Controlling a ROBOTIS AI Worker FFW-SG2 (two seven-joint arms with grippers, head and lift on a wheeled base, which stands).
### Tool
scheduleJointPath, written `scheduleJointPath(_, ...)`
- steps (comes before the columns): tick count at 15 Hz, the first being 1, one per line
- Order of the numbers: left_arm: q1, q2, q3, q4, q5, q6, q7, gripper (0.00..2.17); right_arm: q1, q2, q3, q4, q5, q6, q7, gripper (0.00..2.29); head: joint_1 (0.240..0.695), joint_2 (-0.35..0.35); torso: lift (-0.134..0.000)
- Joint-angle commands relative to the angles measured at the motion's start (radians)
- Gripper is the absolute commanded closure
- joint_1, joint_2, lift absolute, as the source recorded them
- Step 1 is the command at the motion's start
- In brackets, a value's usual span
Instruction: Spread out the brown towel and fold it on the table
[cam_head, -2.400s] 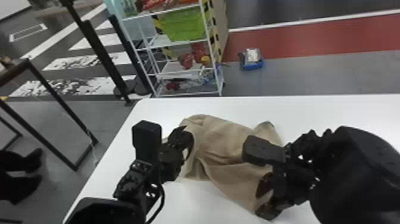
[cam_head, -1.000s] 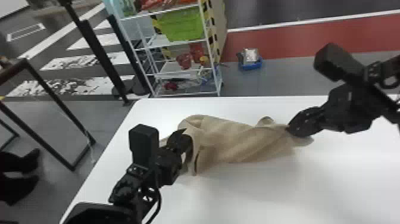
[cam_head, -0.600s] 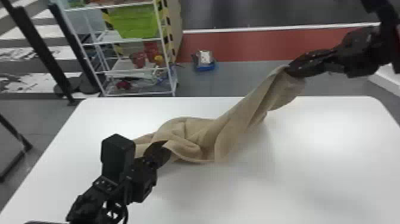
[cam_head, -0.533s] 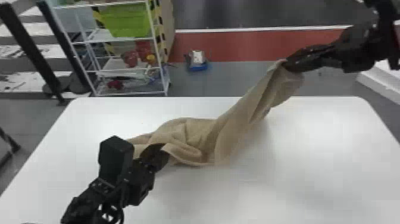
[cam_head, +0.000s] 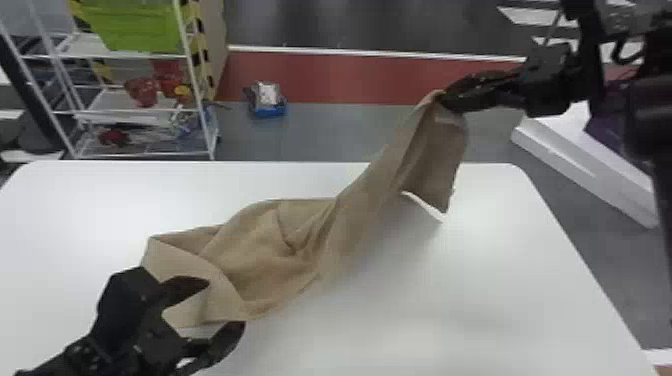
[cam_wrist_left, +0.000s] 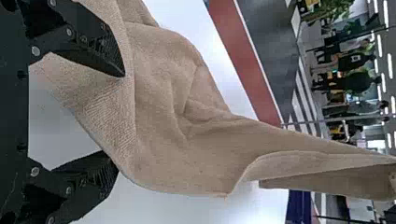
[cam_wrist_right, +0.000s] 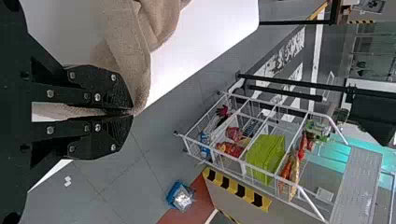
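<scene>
The brown towel (cam_head: 280, 250) lies crumpled on the white table (cam_head: 480, 310), its right part lifted in a slanting band. My right gripper (cam_head: 442, 100) holds that raised end above the table's far right edge. In the right wrist view the towel (cam_wrist_right: 135, 60) is pinched between the closed fingertips of my right gripper (cam_wrist_right: 132, 112). At the towel's near left end, my left gripper (cam_head: 225, 305) stands open. In the left wrist view a fold of the towel (cam_wrist_left: 163, 112) passes by the parted fingertips of my left gripper (cam_wrist_left: 120, 116), not clamped.
Beyond the table at the far left stands a white wire rack (cam_head: 135, 112) with a green bin (cam_head: 140, 25). A small blue box (cam_head: 270, 105) sits on the floor behind the table. A white platform (cam_head: 585, 165) is on the floor at the right.
The right gripper took hold of the towel and drew its end up, right and away. The left gripper, earlier at the towel's left part, has opened. The head view has swung right.
</scene>
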Motion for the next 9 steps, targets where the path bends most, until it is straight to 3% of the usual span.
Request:
scheduleJointPath(1,0.004,0.001,0.037,0.002,-0.009,-0.001,-0.016,0.13,-0.004,0.001,-0.006,0.007,-0.007,-0.009,0.005,1.03,0.695,-0.076,-0.124)
scheduleJointPath(6,-0.01,0.0,0.04,0.065,-0.022,0.002,0.005,0.13,-0.085,-0.002,-0.085,0.058,-0.051,0.001,0.005,1.03,0.695,-0.054,-0.124)
scheduleJointPath(9,-0.04,0.0,0.024,0.098,-0.032,0.005,-0.003,0.19,-0.088,-0.002,-0.085,0.064,-0.05,0.01,0.005,1.03,0.695,-0.07,-0.124)
